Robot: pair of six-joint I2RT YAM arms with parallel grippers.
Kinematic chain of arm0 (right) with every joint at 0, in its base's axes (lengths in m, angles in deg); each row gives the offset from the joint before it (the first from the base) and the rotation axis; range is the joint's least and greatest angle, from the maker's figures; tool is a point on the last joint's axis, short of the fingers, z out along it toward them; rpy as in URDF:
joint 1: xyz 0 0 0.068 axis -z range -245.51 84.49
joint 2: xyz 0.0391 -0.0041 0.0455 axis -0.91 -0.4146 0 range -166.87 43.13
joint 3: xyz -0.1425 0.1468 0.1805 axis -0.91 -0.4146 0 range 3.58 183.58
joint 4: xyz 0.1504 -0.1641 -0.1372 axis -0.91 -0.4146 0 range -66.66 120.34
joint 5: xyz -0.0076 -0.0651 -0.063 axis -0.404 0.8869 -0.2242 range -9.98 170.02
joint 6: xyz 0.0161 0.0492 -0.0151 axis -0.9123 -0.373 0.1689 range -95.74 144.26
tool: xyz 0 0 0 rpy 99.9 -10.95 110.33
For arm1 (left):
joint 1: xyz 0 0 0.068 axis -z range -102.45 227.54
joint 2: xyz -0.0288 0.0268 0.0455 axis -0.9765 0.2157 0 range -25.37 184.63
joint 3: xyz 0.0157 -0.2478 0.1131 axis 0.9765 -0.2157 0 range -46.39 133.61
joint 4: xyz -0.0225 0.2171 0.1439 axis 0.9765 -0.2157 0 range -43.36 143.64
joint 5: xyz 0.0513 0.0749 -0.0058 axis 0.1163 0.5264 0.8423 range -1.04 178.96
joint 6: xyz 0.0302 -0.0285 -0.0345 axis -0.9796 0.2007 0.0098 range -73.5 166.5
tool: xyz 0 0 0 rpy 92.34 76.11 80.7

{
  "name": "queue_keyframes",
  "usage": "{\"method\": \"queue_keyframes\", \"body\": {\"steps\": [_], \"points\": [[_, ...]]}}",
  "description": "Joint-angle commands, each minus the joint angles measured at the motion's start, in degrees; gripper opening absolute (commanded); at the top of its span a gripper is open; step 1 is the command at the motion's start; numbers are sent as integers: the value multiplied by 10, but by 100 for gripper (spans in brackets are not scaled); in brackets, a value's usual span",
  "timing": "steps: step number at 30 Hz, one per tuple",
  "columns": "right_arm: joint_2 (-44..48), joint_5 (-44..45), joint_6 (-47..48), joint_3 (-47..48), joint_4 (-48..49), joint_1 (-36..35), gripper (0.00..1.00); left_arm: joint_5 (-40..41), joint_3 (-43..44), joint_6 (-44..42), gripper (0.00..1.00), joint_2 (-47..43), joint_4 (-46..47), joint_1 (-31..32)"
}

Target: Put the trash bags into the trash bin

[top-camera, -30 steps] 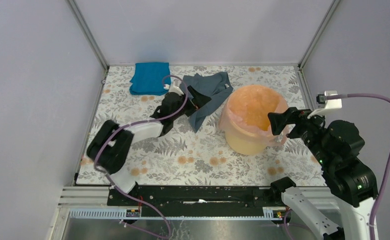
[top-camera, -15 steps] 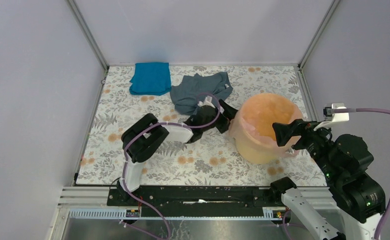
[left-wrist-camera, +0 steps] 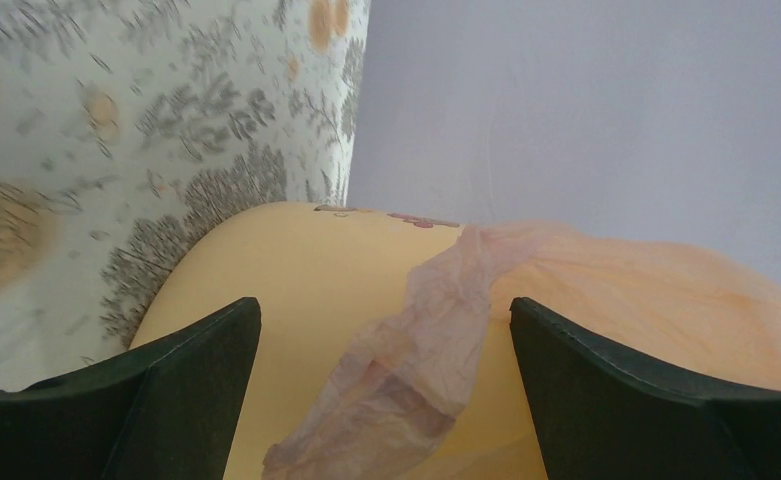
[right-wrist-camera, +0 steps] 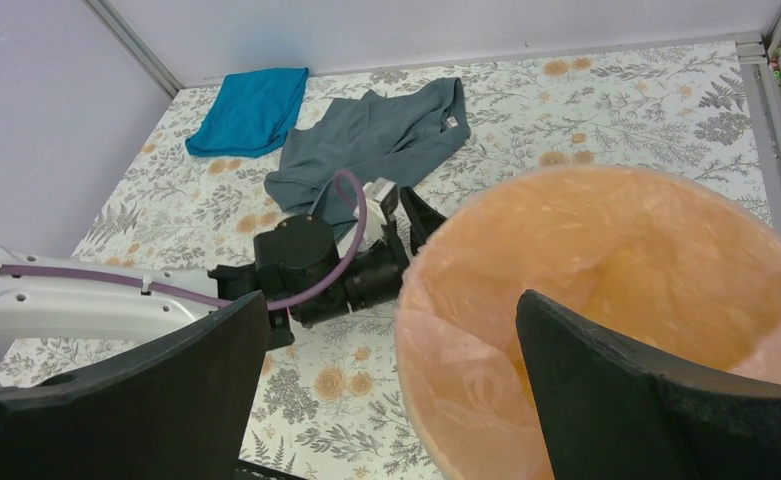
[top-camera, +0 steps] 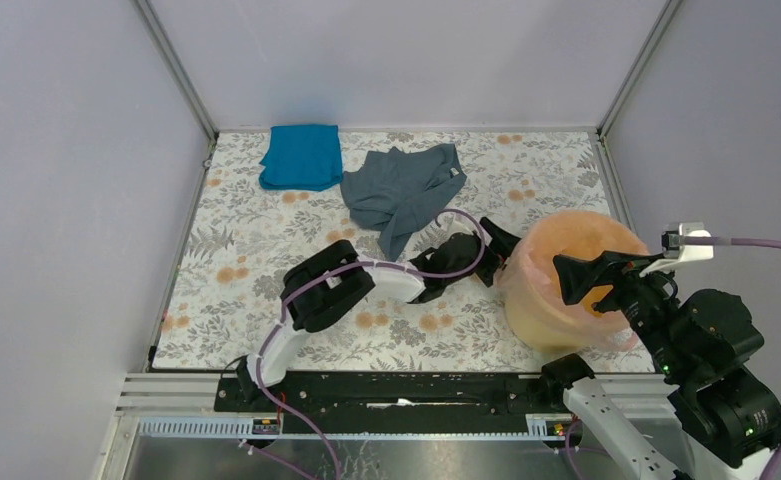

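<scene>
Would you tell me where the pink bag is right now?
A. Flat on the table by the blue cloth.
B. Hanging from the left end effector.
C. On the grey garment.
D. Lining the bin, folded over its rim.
D: the bag covers the inside of the bin, and a flap hangs down over the rim.

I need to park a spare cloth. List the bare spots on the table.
Bare: the left strip in front of the blue cloth; the far right corner beside the grey garment. Crowded: the trash bin, hemmed by the left gripper and right gripper.
</scene>
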Motion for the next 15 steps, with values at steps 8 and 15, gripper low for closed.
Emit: {"method": "queue_keyframes", "body": {"steps": [8, 15], "points": [[11, 11, -7, 14, -3, -3, 100, 65, -21, -95, 99, -92, -71, -16], [3, 53, -26, 20, 5, -4, 100, 190, -163, -277, 99, -377, -228, -113]]}}
